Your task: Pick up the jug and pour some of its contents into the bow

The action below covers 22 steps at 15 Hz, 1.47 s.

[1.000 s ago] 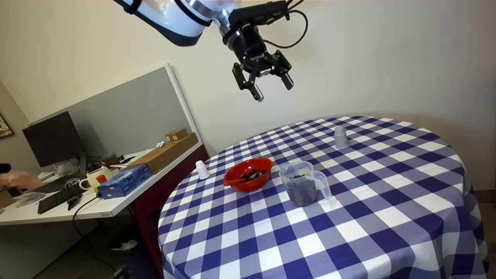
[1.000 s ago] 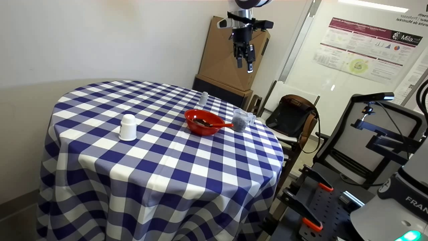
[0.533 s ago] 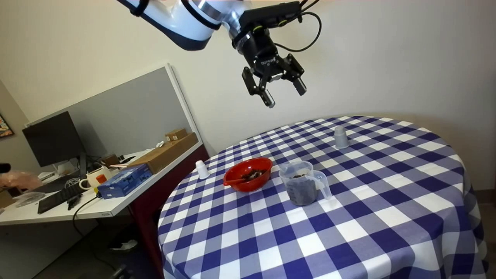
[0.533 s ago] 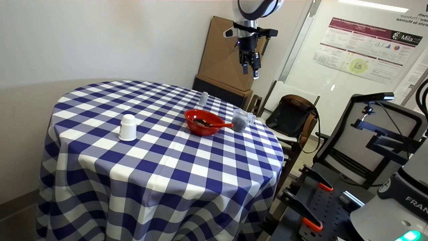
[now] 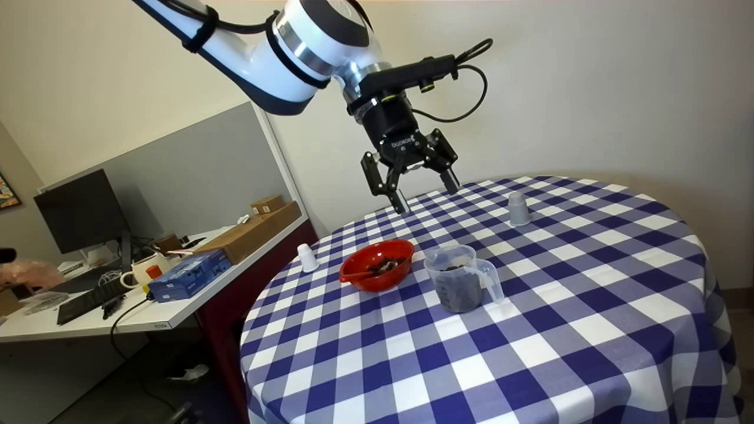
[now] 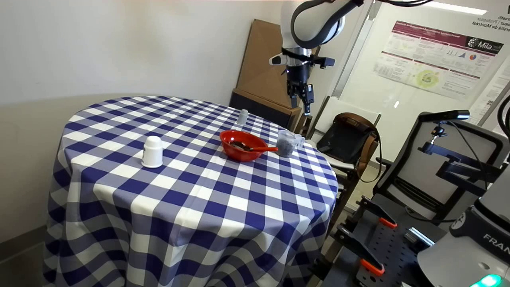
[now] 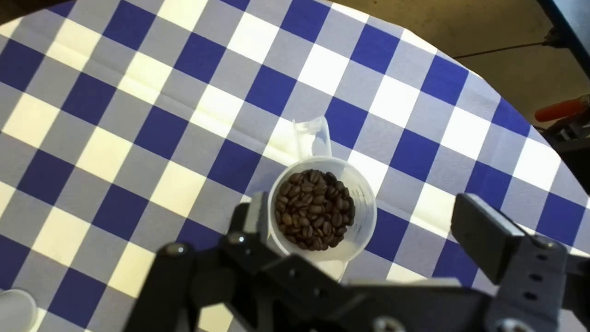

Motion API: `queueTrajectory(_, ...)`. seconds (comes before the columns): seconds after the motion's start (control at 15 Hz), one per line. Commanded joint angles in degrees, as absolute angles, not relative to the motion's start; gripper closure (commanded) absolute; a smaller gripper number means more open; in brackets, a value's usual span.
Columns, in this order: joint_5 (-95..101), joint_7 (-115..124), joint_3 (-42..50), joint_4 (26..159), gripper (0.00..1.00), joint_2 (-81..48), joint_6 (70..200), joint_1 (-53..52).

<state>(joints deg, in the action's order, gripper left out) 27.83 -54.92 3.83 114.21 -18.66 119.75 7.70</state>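
Note:
The clear plastic jug (image 5: pixel 456 288) stands upright on the checkered table, its handle out to one side. It also shows in an exterior view (image 6: pixel 284 146). In the wrist view the jug (image 7: pixel 364 207) is seen from above, with brown coffee beans (image 7: pixel 315 210) inside. The red bowl (image 5: pixel 377 284) stands beside the jug, holding dark pieces and a red spoon (image 6: pixel 263 149). The bowl is out of the wrist view. My gripper (image 5: pixel 427 192) is open and empty, in the air well above the table. In the wrist view the gripper (image 7: pixel 362 221) has its fingers wide apart.
A white cup (image 5: pixel 307 258) stands upside down beyond the bowl, and a greyish cup (image 5: pixel 518 209) stands farther back. A cup's edge (image 7: pixel 16 310) shows in the wrist view. A desk (image 5: pixel 118 312) with a blue box (image 5: pixel 189 274) is beside the table.
My open gripper has come down toward the table, after a small shift to the right in both exterior views. The jug, bowl and cups have not moved.

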Motion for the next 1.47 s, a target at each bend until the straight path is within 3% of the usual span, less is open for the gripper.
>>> queueTrajectory(0.0, 27.42, -53.55, 4.72, 120.81, 0.0, -15.27, 125.33, 8.78)
queueTrajectory(0.73, 27.39, -54.2, 5.52, 119.9, 0.0, -18.64, 129.88, 9.59)
queueTrajectory(1.4, 27.29, -53.82, 6.42, 109.93, 0.0, -25.82, 127.83, 10.25)
